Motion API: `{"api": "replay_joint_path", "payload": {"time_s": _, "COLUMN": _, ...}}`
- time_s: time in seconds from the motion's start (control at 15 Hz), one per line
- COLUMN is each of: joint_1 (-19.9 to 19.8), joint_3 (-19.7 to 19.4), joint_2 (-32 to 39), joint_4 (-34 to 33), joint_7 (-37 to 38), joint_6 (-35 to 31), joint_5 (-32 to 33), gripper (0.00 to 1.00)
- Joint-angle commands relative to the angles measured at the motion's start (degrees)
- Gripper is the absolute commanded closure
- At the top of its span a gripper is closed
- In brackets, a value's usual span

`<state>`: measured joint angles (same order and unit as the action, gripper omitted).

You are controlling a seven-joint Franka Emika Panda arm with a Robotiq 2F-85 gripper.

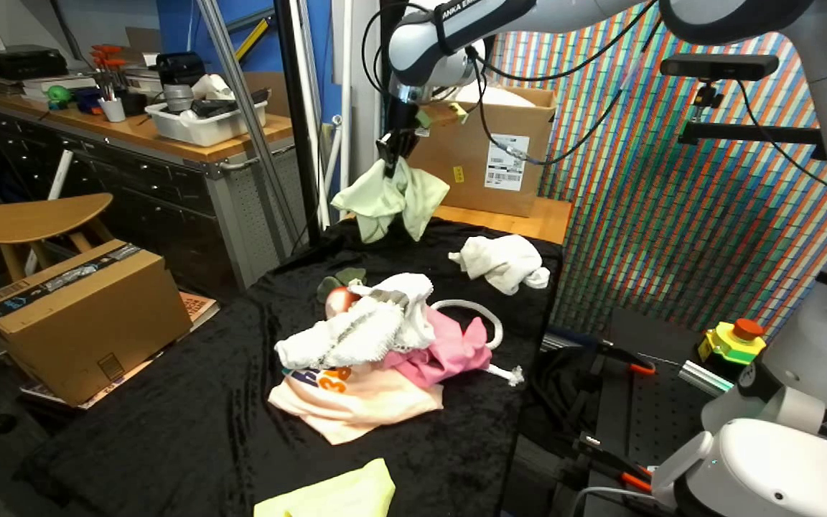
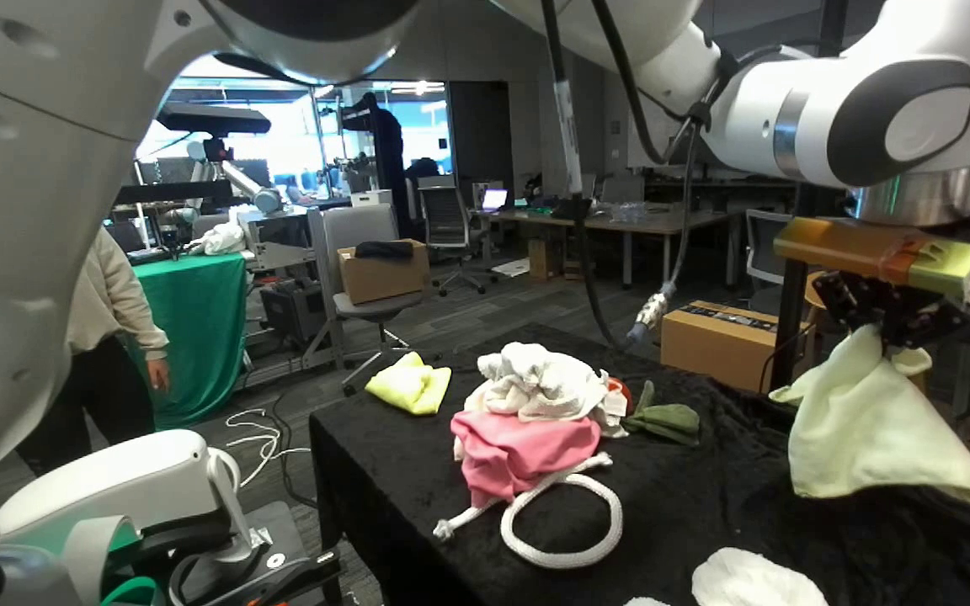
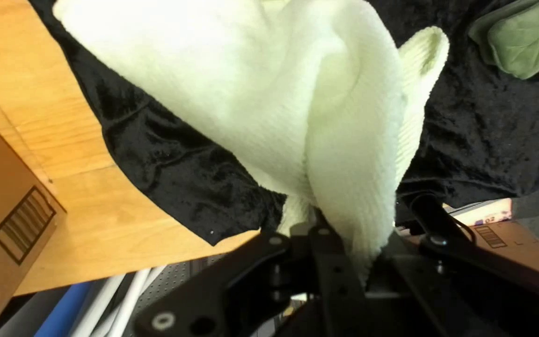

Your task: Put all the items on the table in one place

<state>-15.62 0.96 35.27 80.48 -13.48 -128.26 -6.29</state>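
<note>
My gripper (image 1: 390,166) is shut on a pale green cloth (image 1: 377,201), which hangs above the far end of the table. In the wrist view the cloth (image 3: 269,93) covers the fingertips. A heap lies mid-table: a white cloth (image 1: 363,330) on top, a pink cloth (image 1: 449,348), a peach cloth with letters (image 1: 356,406), and a white rope (image 1: 496,330). A round red-orange thing (image 1: 339,300) shows partly beside the heap, near a dark green leafy soft thing (image 2: 666,421). Another white cloth (image 1: 503,262) lies apart towards the far edge. A yellow cloth (image 2: 409,385) lies at the opposite end.
The table (image 1: 191,431) has a black velvet cover. A cardboard box (image 1: 449,169) stands on wood behind its far end, close to the gripper. Another box (image 1: 90,323) is beside the table. A cable (image 2: 586,252) hangs from the arm. A person (image 2: 114,320) stands in the background.
</note>
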Motion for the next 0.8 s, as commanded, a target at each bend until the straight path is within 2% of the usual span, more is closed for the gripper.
{"api": "replay_joint_path", "payload": {"time_s": 0.0, "joint_1": 1.2, "joint_3": 0.1, "joint_2": -8.1, "joint_4": 4.2, "joint_7": -4.5, "joint_6": 4.3, "joint_5": 0.4, "gripper": 0.90}}
{"api": "replay_joint_path", "payload": {"time_s": 0.4, "joint_1": 6.8, "joint_3": 1.6, "joint_2": -13.4, "joint_4": 3.8, "joint_7": -12.6, "joint_6": 13.3, "joint_5": 4.0, "gripper": 0.90}}
{"api": "replay_joint_path", "payload": {"time_s": 0.73, "joint_1": 12.2, "joint_3": 4.9, "joint_2": -11.7, "joint_4": 1.8, "joint_7": -18.9, "joint_6": 16.9, "joint_5": 5.1, "gripper": 0.92}}
